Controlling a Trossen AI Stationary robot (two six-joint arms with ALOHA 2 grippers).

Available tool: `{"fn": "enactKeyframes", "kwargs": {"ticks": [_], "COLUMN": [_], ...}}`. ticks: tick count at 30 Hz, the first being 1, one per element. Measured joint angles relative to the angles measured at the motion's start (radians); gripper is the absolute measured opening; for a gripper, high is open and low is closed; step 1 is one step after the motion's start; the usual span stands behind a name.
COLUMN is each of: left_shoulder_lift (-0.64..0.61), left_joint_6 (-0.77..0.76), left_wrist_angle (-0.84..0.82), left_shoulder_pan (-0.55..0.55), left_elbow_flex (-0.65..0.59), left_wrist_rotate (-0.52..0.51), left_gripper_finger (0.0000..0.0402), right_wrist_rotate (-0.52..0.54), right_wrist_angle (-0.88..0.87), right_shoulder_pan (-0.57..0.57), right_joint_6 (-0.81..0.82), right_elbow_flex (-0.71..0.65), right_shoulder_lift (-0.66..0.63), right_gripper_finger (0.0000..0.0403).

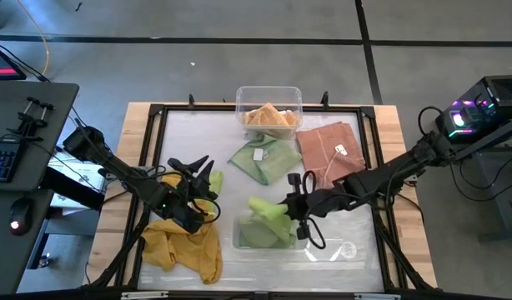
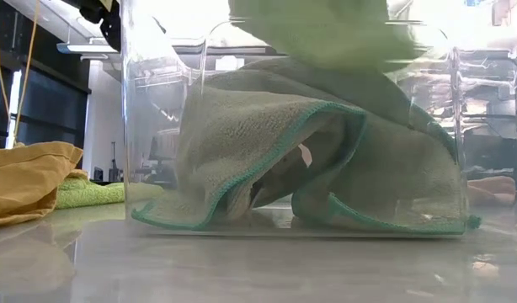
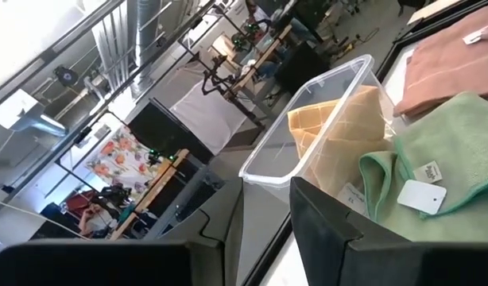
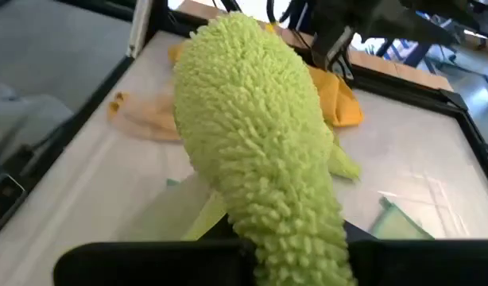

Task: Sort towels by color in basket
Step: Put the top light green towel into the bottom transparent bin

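My right gripper (image 1: 292,205) is shut on a fluffy lime-green towel (image 4: 252,119), over the near clear bin (image 1: 323,243). A light green towel with teal edging (image 2: 267,143) lies crumpled in that bin. My left gripper (image 1: 201,172) hovers open over the table's left half, holding nothing; a lime-green scrap (image 1: 214,180) lies beside it. A mustard towel (image 1: 186,243) lies heaped near the left near corner. A green towel with a white tag (image 1: 261,160) and a salmon towel (image 1: 329,148) lie flat mid-table. Pale tan towels (image 1: 269,117) fill the far bin (image 1: 268,92). My right gripper holds the lime-green towel by a bunched part (image 4: 301,216) pinched between the two fingers, coming at a slant from the table's right side. The towel is lifted and bulges out beyond the fingertips. Its lower end (image 2: 326,38) hangs into the near bin above the light green towel.
A black frame (image 1: 156,112) borders the white work surface. A desk with keyboard and mouse (image 1: 14,167) stands at the left, lit electronics (image 1: 469,117) at the right. Bare surface lies at the near right corner (image 1: 356,271).
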Motion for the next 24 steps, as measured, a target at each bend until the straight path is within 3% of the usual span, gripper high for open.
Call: {"fn": "enactKeyframes", "kwargs": {"ticks": [4,14,20,24], "left_shoulder_lift": [0.0,0.0,0.0,0.0], "left_joint_6": [-0.001,-0.011,-0.011,-0.012], "left_wrist_angle": [0.0,0.005,0.005,0.006], "left_shoulder_pan": [0.0,0.0,0.001,0.001], "left_elbow_flex": [0.0,0.0,0.0,0.0], "left_wrist_rotate": [0.0,0.0,0.0,0.0], "left_gripper_finger": [0.009,0.009,0.009,0.009], "right_wrist_rotate": [-0.033,-0.358,-0.373,-0.373], "right_wrist_angle": [-0.105,-0.205,-0.204,-0.196], "right_shoulder_pan": [-0.013,-0.115,-0.135,-0.136], "right_joint_6": [0.001,0.045,0.006,0.0], "right_elbow_flex": [0.049,0.109,0.108,0.108], "right_shoulder_lift": [0.0,0.082,0.145,0.153], "right_gripper_finger": [0.0011,0.0012,0.0018,0.0059]}}
